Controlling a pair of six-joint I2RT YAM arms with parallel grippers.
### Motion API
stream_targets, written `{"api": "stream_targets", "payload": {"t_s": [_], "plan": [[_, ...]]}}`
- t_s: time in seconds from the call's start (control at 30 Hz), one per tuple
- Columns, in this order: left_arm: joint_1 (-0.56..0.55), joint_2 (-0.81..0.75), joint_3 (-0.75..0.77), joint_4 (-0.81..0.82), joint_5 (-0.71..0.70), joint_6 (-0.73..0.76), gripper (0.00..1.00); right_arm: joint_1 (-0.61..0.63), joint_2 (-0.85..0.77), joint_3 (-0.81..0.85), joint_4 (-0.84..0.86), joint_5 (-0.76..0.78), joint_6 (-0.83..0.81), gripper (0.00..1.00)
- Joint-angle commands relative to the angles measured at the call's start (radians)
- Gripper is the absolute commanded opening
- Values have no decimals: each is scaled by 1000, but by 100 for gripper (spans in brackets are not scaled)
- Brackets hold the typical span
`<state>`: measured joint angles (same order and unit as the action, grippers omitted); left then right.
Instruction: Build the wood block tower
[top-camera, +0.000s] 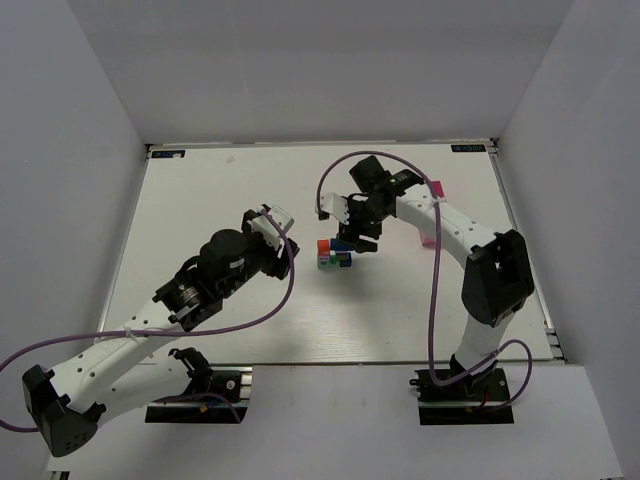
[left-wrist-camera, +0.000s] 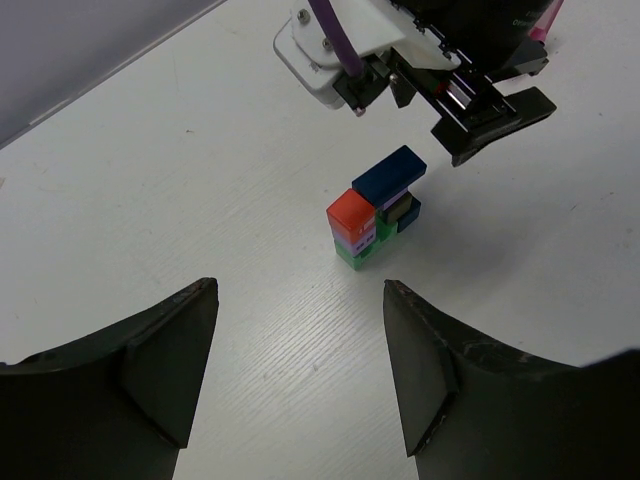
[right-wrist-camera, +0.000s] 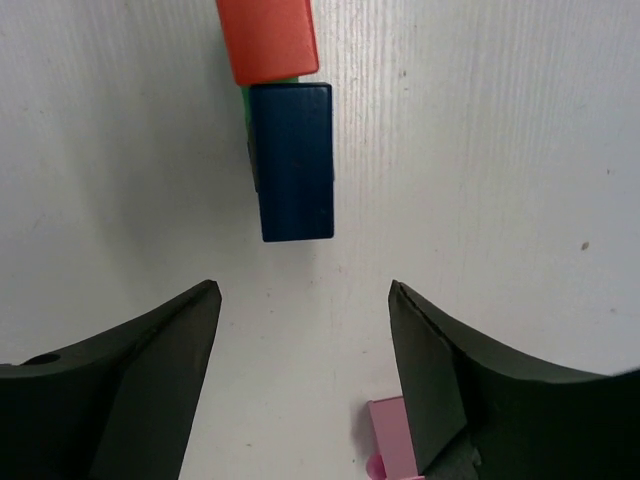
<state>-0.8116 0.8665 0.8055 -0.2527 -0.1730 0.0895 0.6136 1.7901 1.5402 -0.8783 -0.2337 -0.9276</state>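
Tower (top-camera: 335, 253) sits on the table (top-camera: 220, 190) a little right of centre, a tight little cluster of painted blocks, and neither arm is touching it. From the left wrist you can see how it is built. A red block (left-wrist-camera: 350, 210) caps the left column, with a pale purple layer under it and green at the bottom. A long dark blue block (left-wrist-camera: 388, 172) lies flat across the right side, over a grey-brown piece (left-wrist-camera: 400, 210).

The right gripper (top-camera: 360, 235) hangs just above and behind the stack, jaws spread wide and nothing between them. Its own camera looks straight down. The dark blue block (right-wrist-camera: 291, 160) lies lengthwise just beyond the fingertips, and the red block (right-wrist-camera: 268, 38) butts against its far end. A sliver of green shows between them. The right gripper (right-wrist-camera: 302, 290) is clearly released, with bare table between the fingers. A pink piece (right-wrist-camera: 390, 440) peeks out at the bottom edge beside one finger.

The left gripper (top-camera: 272, 222) sits well apart, out to the left of the stack and aimed toward it. In its wrist view the left gripper (left-wrist-camera: 298, 290) is also wide open and empty. The tower (left-wrist-camera: 375, 215) stands beyond the fingertips, and the right gripper (left-wrist-camera: 490, 115) looms over the far side.
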Motion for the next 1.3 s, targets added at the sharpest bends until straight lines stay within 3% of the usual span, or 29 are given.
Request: {"api": "stream_targets", "payload": {"t_s": [0.0, 0.27, 0.47, 1.27], "plan": [[3, -20, -6, 21, -6, 4, 77, -20, -15, -2, 50, 8, 44, 73], [3, -20, -6, 21, -6, 4, 77, -44, 40, 14, 70, 46, 121, 39], [3, -20, -6, 21, 3, 4, 77, -48, 95, 26, 82, 66, 156, 23], [3, -20, -6, 21, 3, 4, 77, -69, 138, 70, 61, -42, 222, 20]]}}
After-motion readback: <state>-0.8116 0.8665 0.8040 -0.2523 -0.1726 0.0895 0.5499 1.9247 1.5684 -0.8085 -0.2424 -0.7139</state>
